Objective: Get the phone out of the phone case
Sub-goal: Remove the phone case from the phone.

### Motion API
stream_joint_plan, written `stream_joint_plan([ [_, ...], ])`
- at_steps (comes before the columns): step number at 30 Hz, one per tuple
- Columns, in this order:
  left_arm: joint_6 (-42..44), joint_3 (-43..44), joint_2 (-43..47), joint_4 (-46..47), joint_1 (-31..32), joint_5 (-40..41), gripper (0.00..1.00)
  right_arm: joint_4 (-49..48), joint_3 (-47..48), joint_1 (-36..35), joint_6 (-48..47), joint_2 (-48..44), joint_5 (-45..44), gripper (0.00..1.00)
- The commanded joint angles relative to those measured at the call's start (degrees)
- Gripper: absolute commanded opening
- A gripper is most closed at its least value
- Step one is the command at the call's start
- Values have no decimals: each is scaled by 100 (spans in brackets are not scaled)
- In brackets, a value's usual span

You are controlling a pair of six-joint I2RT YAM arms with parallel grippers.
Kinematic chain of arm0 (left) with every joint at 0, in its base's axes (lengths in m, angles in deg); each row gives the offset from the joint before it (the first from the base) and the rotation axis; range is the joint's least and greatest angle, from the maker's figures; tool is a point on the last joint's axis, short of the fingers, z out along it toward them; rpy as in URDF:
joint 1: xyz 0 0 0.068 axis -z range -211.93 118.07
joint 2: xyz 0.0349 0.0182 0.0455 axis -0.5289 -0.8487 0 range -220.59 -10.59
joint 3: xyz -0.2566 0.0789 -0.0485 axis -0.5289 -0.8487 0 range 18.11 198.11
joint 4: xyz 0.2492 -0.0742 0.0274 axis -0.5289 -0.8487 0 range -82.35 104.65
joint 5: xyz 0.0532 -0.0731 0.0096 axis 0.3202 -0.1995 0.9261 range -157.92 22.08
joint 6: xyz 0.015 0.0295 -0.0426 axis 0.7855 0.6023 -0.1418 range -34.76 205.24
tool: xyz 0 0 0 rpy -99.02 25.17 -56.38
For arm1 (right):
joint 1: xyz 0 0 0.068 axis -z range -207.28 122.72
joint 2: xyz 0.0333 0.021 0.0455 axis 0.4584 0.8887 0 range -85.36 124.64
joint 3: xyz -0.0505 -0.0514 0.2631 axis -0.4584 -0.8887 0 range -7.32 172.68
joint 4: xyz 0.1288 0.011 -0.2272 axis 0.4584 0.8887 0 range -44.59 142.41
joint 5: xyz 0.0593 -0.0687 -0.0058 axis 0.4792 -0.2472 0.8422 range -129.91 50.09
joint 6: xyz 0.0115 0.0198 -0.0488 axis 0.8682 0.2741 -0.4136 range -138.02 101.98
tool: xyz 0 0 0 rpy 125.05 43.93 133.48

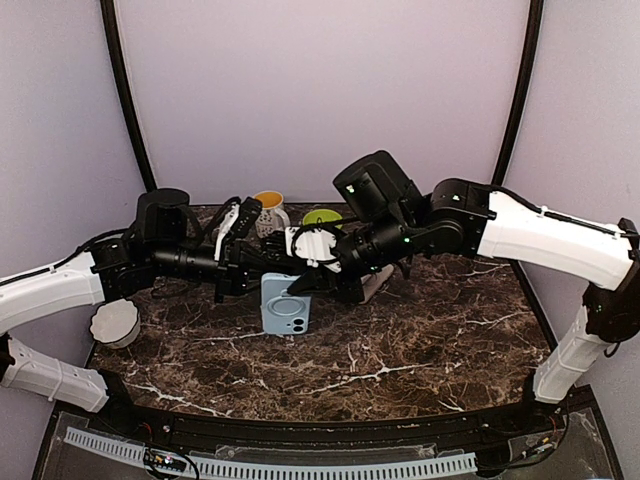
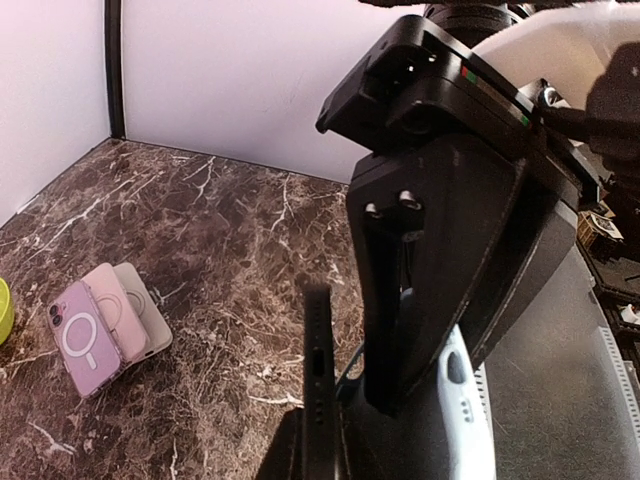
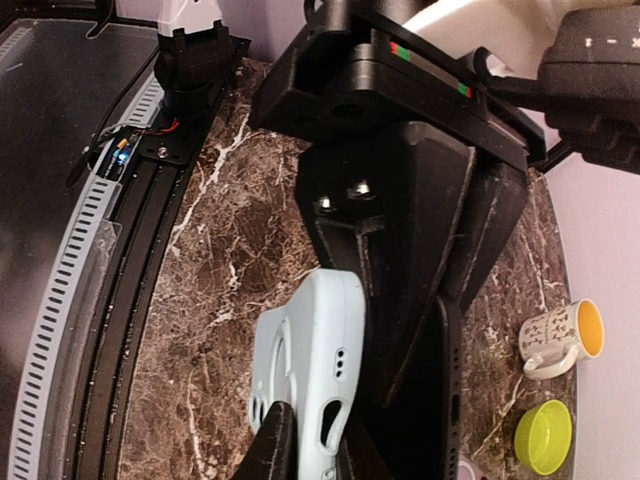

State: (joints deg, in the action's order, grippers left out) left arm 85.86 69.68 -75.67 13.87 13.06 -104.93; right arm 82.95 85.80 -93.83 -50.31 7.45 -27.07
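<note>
The light blue phone case (image 1: 285,306) hangs over the middle of the table, where both arms meet. In the right wrist view, my right gripper (image 3: 315,442) is shut on the wall of the phone case (image 3: 305,350) at its port end. The black phone (image 3: 452,395) stands edge-on just beside the case, apart from its back. In the left wrist view, my left gripper (image 2: 320,435) is shut on the phone (image 2: 318,375), whose port edge faces the camera. The phone case (image 2: 466,415) shows behind the right gripper's dark body.
A white mug with a yellow inside (image 1: 268,211) and a green bowl (image 1: 322,216) stand at the back. A white bowl (image 1: 115,322) sits at the left edge. Several pink and beige spare cases (image 2: 108,325) lie stacked on the marble.
</note>
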Motion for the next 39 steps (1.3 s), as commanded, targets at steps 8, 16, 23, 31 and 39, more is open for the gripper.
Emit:
stream_joint_plan([
  [8,-207,34,136,553,-12,-270,0,-51,48,63,57,28,120,0],
  [16,-532,398,97,680,-15,-232,0,-289,-565,63,410,-174,463,0],
  [23,-908,1121,-90,606,-15,283,0,-910,-1434,45,949,-288,819,0],
  [31,-660,1298,-145,284,-29,1517,0,-1207,-1923,36,1168,-709,566,0],
  [39,-659,929,200,-9,-94,2418,0,-1321,-2419,122,1089,-1415,-1347,0],
])
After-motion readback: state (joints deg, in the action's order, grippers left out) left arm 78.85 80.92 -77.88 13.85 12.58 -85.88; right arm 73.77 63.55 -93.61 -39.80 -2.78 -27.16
